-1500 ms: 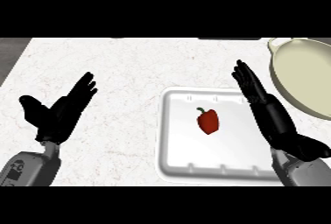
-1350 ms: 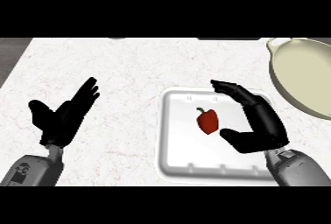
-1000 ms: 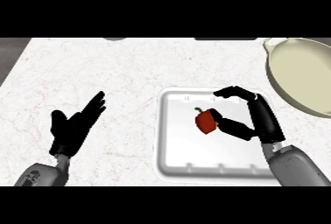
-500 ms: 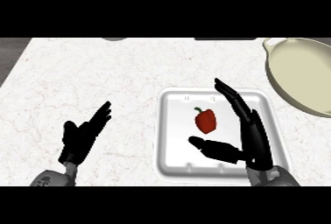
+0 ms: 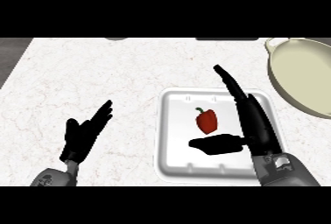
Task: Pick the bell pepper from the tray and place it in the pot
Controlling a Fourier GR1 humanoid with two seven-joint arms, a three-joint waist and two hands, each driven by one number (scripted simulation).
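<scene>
Moved: the right hand [image 5: 257, 131] reaches further up the view than half a second ago, and its fingertips now pass the far edge of the white square tray [image 5: 173, 154]. The red bell pepper [image 5: 206, 122] lies where it did.
Right hand: it hangs over the right half of the tray, with the forearm coming in from the lower right.
Right fingers [image 5: 234, 89]: they are straight and held together, pointing up and a little left, and they close on nothing.
Right thumb [image 5: 216, 145]: it is spread wide to the left and lies across the tray just below the pepper. Whether it touches the pepper cannot be told.
Bell pepper: it rests near the middle of the tray with its green stem pointing up the view. It sits in the angle between the thumb and the fingers, with bare tray showing between it and the fingers.
Left hand [image 5: 82, 136]: it is at the lower left over the white marbled surface [image 5: 103, 74], well apart from the tray. Its fingers are straight and slant up and to the right, and it holds nothing.
Pot: the cream-coloured pot [image 5: 279, 81] stands at the upper right, cut by the view's edge. It is beyond the tray's far right corner and apart from it.
</scene>
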